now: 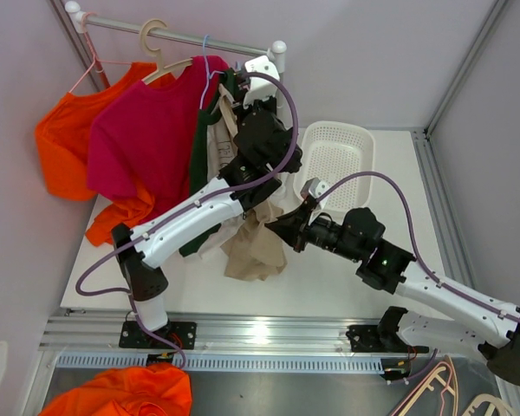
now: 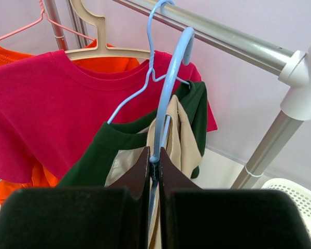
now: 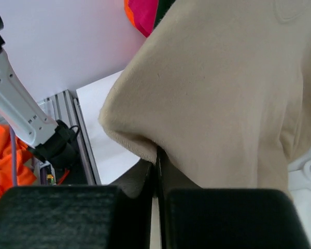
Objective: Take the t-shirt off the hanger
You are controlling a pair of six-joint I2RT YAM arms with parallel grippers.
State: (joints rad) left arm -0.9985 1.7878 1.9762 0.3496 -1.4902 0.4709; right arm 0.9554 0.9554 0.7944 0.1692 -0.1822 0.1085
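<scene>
Jaws of the left gripper [image 2: 154,158] clamp the blue hanger [image 2: 168,88]; the beige t-shirt [image 3: 223,93] hangs lengthwise beneath them, its hem pinched in the jaws of the right gripper [image 3: 158,161].

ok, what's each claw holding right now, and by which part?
Left claw is shut on the blue hanger, on its stem below the hook. Right claw pinches the beige t-shirt at a hemmed edge.

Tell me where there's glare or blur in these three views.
Top external: glare spot on the aluminium rail. Left wrist: sheen along the hanging rod, left gripper on the blue hanger blurred. Right wrist: right gripper blurred, beige t-shirt sharp.
</scene>
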